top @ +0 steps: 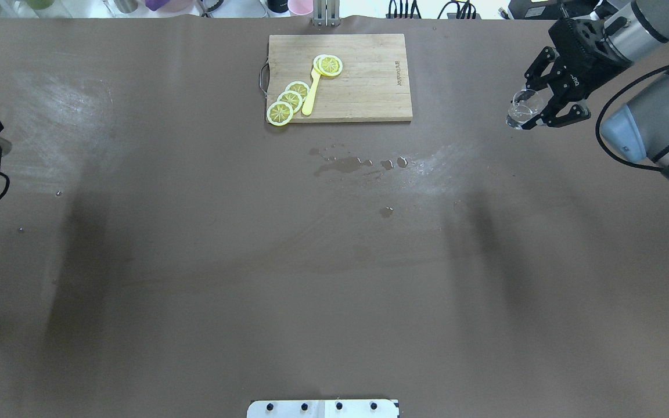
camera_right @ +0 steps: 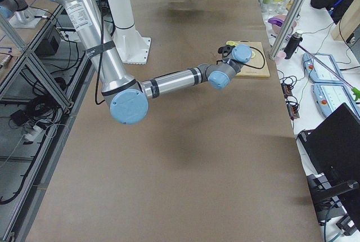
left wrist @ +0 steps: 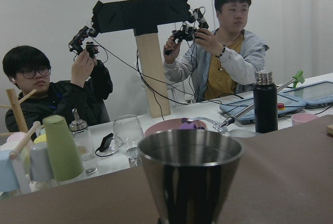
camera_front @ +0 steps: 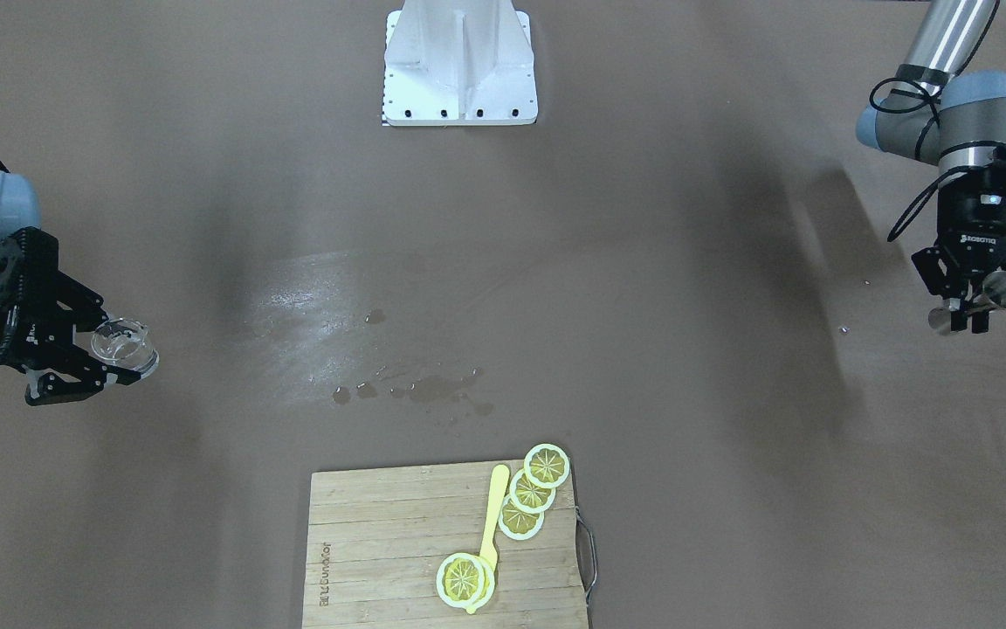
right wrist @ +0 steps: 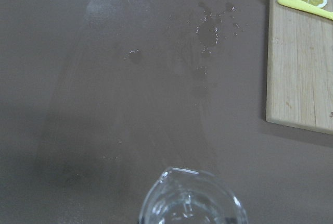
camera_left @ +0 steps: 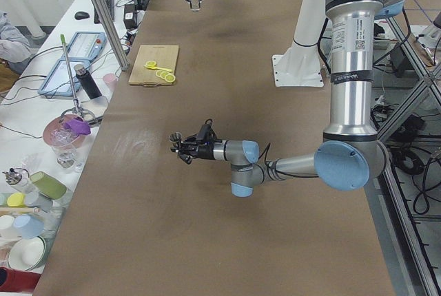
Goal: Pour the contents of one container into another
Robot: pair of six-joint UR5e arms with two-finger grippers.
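Note:
A clear glass beaker with a spout (camera_front: 126, 341) hangs above the table at the robot's right side, and my right gripper (camera_front: 112, 351) is shut on it. The overhead view shows the glass beaker (top: 522, 109) in that right gripper (top: 543, 111), and its rim fills the bottom of the right wrist view (right wrist: 192, 203). At the far opposite end, my left gripper (camera_front: 968, 316) is shut on a steel cup (camera_front: 1005, 290), held upright above the table. The steel cup (left wrist: 190, 174) looms in the left wrist view and looks dark inside. The two containers are a table's width apart.
A wooden cutting board (camera_front: 381, 559) with lemon slices (camera_front: 531, 491) and a yellow utensil (camera_front: 494, 511) lies at the far middle edge. Spilled puddles (camera_front: 420, 389) wet the table centre. The robot base (camera_front: 459, 65) stands opposite. Cups and a bottle (left wrist: 265, 101) stand by two operators.

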